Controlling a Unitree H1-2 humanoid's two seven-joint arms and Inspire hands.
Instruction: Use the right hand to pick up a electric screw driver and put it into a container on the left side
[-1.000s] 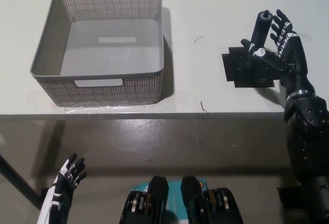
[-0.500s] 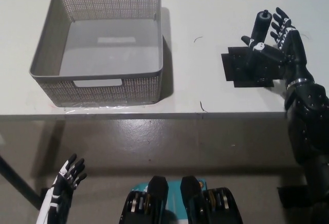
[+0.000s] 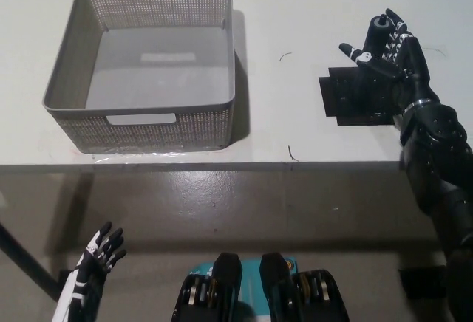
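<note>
The electric screwdriver (image 3: 378, 32) is a black cylinder standing upright on a black mat (image 3: 353, 99) on the right of the white table. My black right hand (image 3: 390, 50) is right against it from the near right. The fingers rise beside the tool and the thumb is spread out to the left, so the hand is open and not closed round it. The lower part of the tool is hidden by the hand. The grey mesh basket (image 3: 148, 126) stands on the left of the table with nothing in it. My white left hand (image 3: 94, 261) rests open at the lower left, below the table edge.
The table's front edge (image 3: 244, 165) runs across the middle of the picture, with grey floor below it. Bare tabletop (image 3: 284, 26) lies between the basket and the mat. Two thin dark scraps (image 3: 293, 152) lie on the table.
My right hand has moved forward and slightly left, up against the screwdriver, with the thumb swung out to the left. The basket and my left hand have not moved.
</note>
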